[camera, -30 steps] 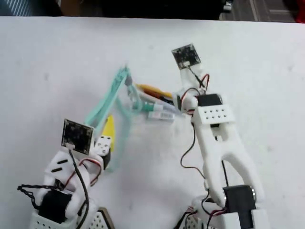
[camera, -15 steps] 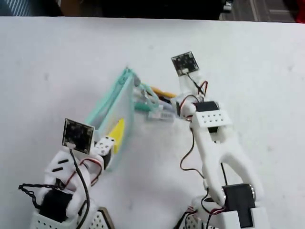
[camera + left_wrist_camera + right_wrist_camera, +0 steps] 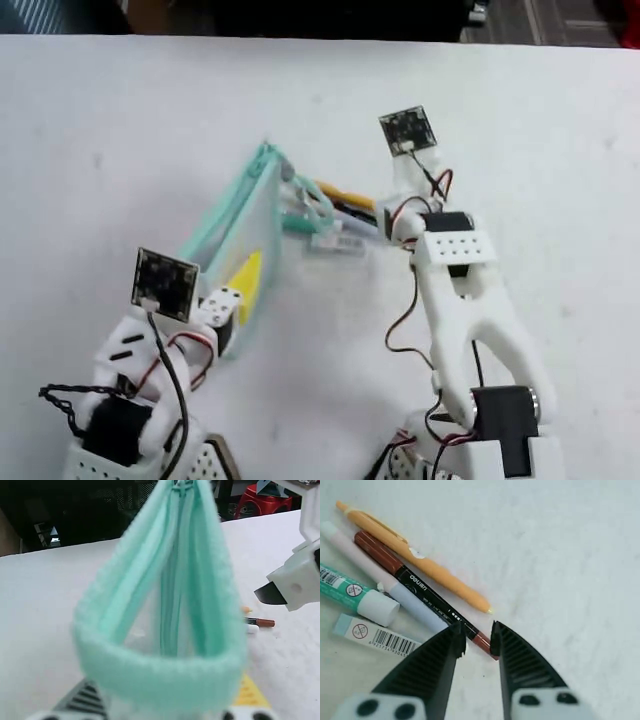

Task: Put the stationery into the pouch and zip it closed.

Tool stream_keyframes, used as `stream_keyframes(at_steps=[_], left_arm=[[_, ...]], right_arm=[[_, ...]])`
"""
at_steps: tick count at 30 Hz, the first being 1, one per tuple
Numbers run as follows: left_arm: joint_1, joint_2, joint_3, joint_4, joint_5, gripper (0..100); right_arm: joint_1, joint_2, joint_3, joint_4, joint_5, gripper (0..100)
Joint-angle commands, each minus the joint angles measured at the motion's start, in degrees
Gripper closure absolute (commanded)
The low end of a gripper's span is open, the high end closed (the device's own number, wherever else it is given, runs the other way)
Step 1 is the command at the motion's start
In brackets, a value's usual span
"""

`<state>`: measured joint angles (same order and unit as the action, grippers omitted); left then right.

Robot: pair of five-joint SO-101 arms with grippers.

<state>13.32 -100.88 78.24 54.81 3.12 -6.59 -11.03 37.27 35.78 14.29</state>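
Stationery (image 3: 345, 207) lies loose near the middle of the white bench (image 3: 120, 120), outside the pouch (image 3: 235, 230) and just beside its open side. We count five pieces packed in a fan. An orange pen (image 3: 420, 562) lies farthest from the bench's near edge. Next to it a brown-and-black pen (image 3: 385, 557) rests against a pale pen (image 3: 342, 541). Then come a teal tube (image 3: 350, 592) with a white cap and a barcoded eraser (image 3: 375, 635), the piece closest to the near edge.

The right pincer (image 3: 479, 630) hangs over the brown tip of the brown-and-black pen, on the side of the stationery away from the pouch. Its jaws are parted by only a narrow slot, and we see the pen tip through that slot. From the left wrist view this pincer sits clear above the pen and grips nothing.

The pouch is mint green with a clear side panel. It runs slantwise from a pointed far end near the bench's middle back toward the near edge. In the left wrist view its mouth is unzipped and gapes as a wide loop that narrows to the far tip. The pouch's near end sits at the left pincer (image 3: 238, 288). The pouch rim covers that pincer, so we cannot tell whether it is spread or pinching the fabric.
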Motion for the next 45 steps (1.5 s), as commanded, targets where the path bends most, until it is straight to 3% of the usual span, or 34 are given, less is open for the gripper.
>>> stream_keyframes(at_steps=[1,5,12,16,26,32,45], left_arm=[[0.7,0.3,0.3,0.0,0.9,82],[0.7,0.3,0.3,0.1,0.9,82],[0.7,0.3,0.3,0.4,0.8,82],[0.7,0.3,1.3,-0.1,0.4,82],[0.6,0.3,1.3,-0.1,0.4,82],[0.6,0.3,1.3,-0.1,0.4,82],[0.6,0.3,1.4,-0.1,0.4,82]], right_arm=[[1.4,-0.3,-0.4,-1.0,-0.6,91.7],[1.7,-0.7,-0.6,-0.7,-0.1,91.1],[1.2,1.2,-11.5,6.0,0.7,80.5],[-1.0,8.5,-20.7,10.9,7.0,80.5],[-2.0,29.3,-42.5,18.0,8.4,80.5],[-3.6,36.4,-44.2,17.7,15.5,80.5],[-3.8,40.7,-44.2,15.4,16.2,80.5]])
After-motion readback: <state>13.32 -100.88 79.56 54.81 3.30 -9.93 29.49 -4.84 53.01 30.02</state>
